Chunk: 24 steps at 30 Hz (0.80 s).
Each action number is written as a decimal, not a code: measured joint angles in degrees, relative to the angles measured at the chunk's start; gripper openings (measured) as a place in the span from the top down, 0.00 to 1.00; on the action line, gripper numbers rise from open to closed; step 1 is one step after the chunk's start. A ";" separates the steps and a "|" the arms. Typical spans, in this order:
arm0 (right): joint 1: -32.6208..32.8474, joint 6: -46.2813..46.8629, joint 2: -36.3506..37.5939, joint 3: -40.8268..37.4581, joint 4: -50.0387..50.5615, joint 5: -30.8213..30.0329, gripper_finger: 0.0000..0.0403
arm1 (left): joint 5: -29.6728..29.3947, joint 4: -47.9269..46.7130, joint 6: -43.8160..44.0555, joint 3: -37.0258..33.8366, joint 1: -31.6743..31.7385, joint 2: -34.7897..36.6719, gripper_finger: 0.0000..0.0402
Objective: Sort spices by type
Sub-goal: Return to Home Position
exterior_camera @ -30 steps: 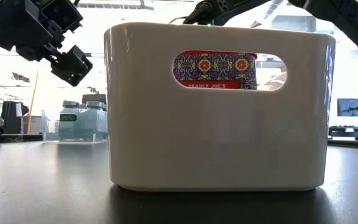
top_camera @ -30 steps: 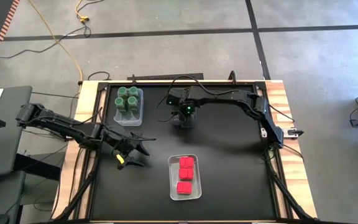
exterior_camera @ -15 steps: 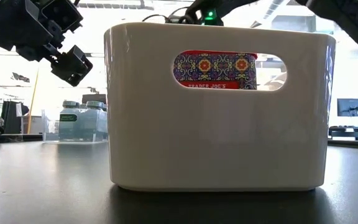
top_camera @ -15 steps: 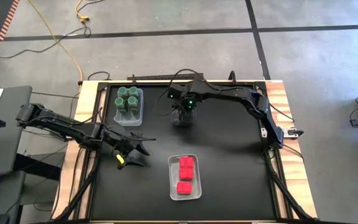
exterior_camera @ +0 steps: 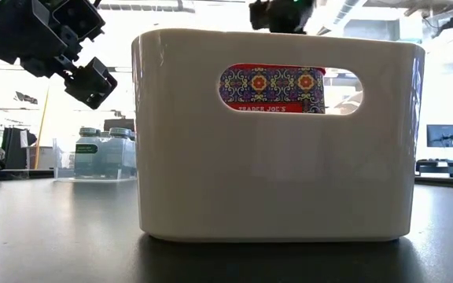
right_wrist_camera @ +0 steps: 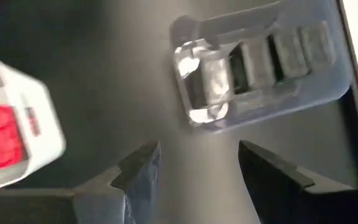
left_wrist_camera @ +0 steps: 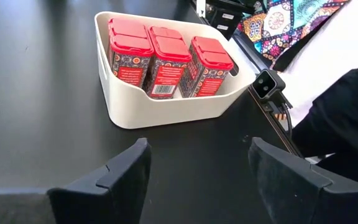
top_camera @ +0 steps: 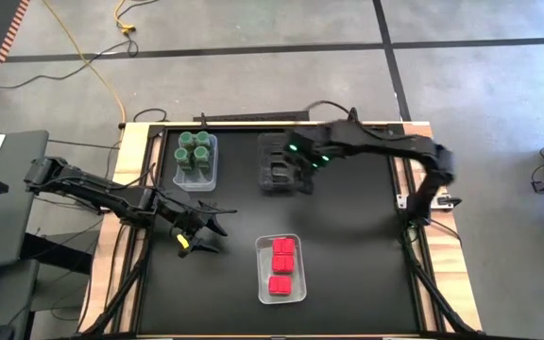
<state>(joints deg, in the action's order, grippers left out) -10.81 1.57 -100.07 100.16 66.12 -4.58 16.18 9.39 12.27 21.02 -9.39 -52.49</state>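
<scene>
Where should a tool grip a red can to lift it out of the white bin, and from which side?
Grip the upper body under the lid, coming straight down. The end red can stands upright, top above the white bin rim; the walls cover its lower half and a neighbour sits close beside it.

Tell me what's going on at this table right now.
Nothing is in hand. The red tins sit in the white bin, the green-lidded jars in the clear bin, and the dark boxes in a third bin. The right claw hangs open and empty over the table beside that third bin. The left claw hangs open and empty over the table's left part.
</scene>
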 joint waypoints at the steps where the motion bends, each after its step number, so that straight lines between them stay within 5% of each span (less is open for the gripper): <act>1: 0.96 1.39 2.77 -3.51 -1.75 0.00 0.39 | -0.02 -0.02 0.00 0.00 -0.02 0.00 0.35; 11: 11.71 15.86 27.54 -32.07 -4.01 0.11 0.39 | -1.71 0.24 -6.31 -0.02 -0.02 0.00 0.35; 15: 16.57 26.85 33.53 -38.63 -2.95 0.10 0.39 | -10.03 2.79 -12.99 0.00 0.28 0.00 0.35; 24: 22.63 21.05 44.16 -59.75 -29.35 0.07 0.39 | -28.81 5.05 -8.50 0.00 0.63 -0.01 0.35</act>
<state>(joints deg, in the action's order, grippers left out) 11.81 22.62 -55.91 40.41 36.78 -4.51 -12.63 14.43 3.77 21.02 -8.75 -52.50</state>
